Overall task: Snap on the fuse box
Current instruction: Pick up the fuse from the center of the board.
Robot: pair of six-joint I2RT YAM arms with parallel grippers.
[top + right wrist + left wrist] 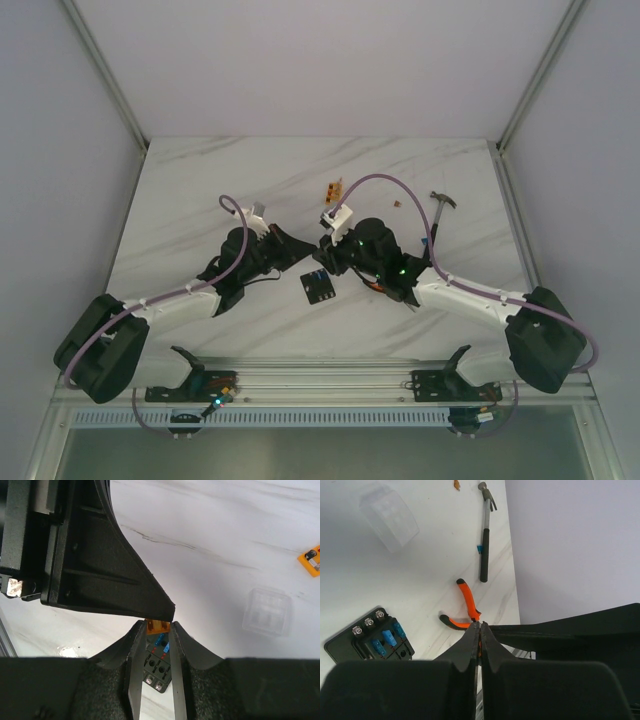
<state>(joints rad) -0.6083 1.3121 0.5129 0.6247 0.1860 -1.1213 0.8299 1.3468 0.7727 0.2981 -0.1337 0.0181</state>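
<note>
currently unfinished: fuse box (pixel 370 642) uncovered, clear cover (pixel 390 515) apart on worktop (pixel 430 570); right gripper (pixel 158 631) pinching orange fuse (pixel 160 625), left gripper (pixel 480 626) pressed together.

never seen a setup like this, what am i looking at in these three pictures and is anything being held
These are two robot arms bolted to a table, each ending in a two-finger gripper. One picture looks down from above; the other two come from a camera on each wrist. On the table lie the fuse box, a hammer, orange-handled pliers, a clear plastic cover and a small orange block. The right gripper pinches a small orange fuse above the fuse box. The left gripper is shut, its tip close by that fuse; whether it touches, I cannot tell.
</note>
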